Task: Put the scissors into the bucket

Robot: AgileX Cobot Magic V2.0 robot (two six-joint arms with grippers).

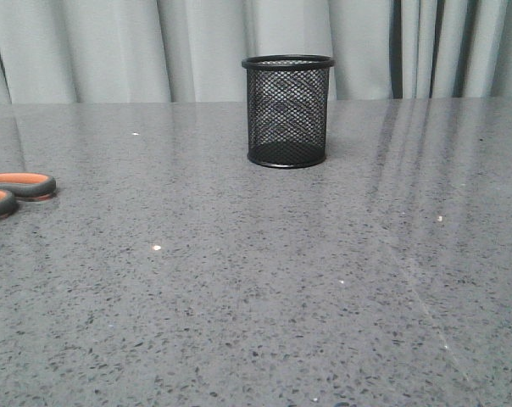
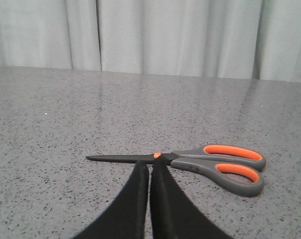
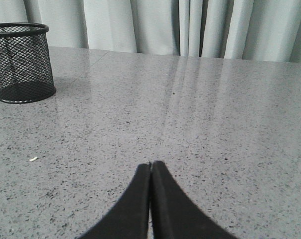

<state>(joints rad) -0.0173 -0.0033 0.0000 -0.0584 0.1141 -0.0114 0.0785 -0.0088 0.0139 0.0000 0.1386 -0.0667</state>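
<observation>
The scissors [image 2: 200, 162] lie flat on the grey table, dark blades closed, grey handles lined in orange. In the front view only their handles [image 1: 14, 193] show, at the far left edge. My left gripper [image 2: 149, 166] is shut and empty, its tips just in front of the scissors' pivot, near the blades. The bucket [image 1: 287, 111], a black wire-mesh cup, stands upright at the back middle of the table; it also shows in the right wrist view [image 3: 22, 63]. My right gripper [image 3: 151, 164] is shut and empty over bare table, well away from the bucket. Neither gripper shows in the front view.
A pale curtain [image 1: 197, 47] hangs behind the far edge of the speckled grey table [image 1: 264, 288]. A small white speck [image 3: 33, 159] lies on the table between my right gripper and the bucket.
</observation>
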